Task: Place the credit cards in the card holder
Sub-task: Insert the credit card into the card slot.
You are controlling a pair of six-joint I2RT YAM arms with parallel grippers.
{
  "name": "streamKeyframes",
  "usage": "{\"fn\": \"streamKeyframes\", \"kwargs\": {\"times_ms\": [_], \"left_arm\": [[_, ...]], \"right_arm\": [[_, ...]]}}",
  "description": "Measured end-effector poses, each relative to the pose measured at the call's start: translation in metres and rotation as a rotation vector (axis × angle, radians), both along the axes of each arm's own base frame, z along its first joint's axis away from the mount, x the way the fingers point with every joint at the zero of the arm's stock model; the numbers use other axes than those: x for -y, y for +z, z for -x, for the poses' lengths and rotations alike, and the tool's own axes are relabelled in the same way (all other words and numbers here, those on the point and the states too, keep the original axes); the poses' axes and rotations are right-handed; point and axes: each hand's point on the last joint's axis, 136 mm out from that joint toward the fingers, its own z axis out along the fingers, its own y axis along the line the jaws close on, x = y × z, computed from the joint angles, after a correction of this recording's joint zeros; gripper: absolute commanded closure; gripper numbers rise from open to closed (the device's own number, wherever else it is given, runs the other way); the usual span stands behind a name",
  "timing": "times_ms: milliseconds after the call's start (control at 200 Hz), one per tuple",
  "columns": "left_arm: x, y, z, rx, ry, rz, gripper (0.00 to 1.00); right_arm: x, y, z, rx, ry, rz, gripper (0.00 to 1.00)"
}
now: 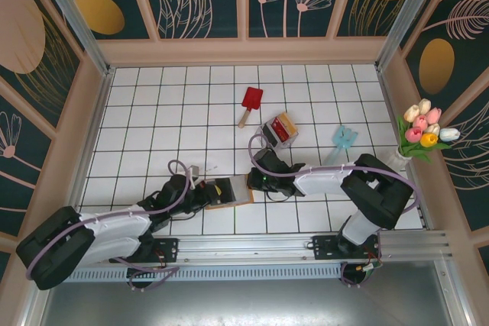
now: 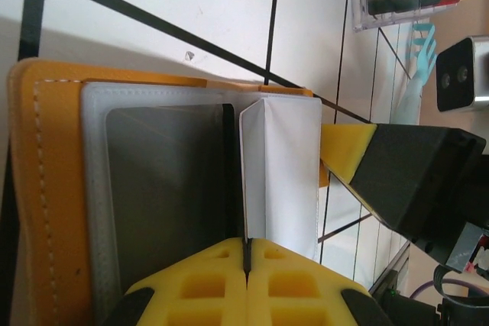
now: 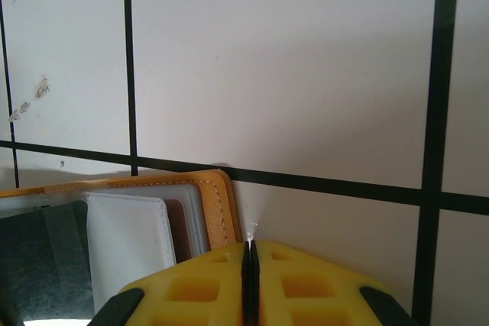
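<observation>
Card holder [image 1: 229, 191] lies open by the near edge of the table [image 1: 153, 104]. Your left fingers [image 2: 221, 261] and right fingers [image 3: 283, 265], both pairs pressed together, flank it. The credit cards [image 1: 284, 126] lie beyond, nearer your right arm.

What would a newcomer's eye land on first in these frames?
The open orange card holder lies near the front edge of the white tiled table, the left gripper at its left side and the right gripper at its right, both shut. Behind it sit a clear box holding cards and a red paddle; pink and yellow tulips stand at the right wall.
</observation>
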Motion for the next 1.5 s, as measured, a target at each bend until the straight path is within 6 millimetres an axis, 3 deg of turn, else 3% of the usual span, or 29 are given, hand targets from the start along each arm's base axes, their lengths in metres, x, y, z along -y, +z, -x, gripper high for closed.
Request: {"fn": "streamKeyframes", "kwargs": {"times_ms": [230, 420, 1046, 1341, 1496], "left_arm": [[-0.001, -0.001, 0.002, -0.007, -0.002, -0.005, 1.00], [0.003, -0.014, 0.001, -0.039, -0.013, -0.025, 1.00], [0.031, -0.007, -0.007, -0.044, -0.083, 0.004, 0.99], [0.040, -0.010, -0.007, -0.055, -0.107, -0.006, 0.88], [0.035, -0.002, -0.008, -0.032, -0.089, -0.023, 0.68]], "right_arm": [[-0.001, 0.000, 0.000, 0.000, 0.000, -0.001, 0.88], [-0.002, 0.000, -0.001, 0.002, 0.001, -0.005, 0.87], [-0.003, 0.000, -0.001, -0.010, -0.018, -0.019, 0.87], [-0.003, 0.000, -0.001, -0.017, -0.039, -0.028, 0.87], [0.000, 0.000, -0.002, -0.014, -0.048, -0.014, 0.85]]}}
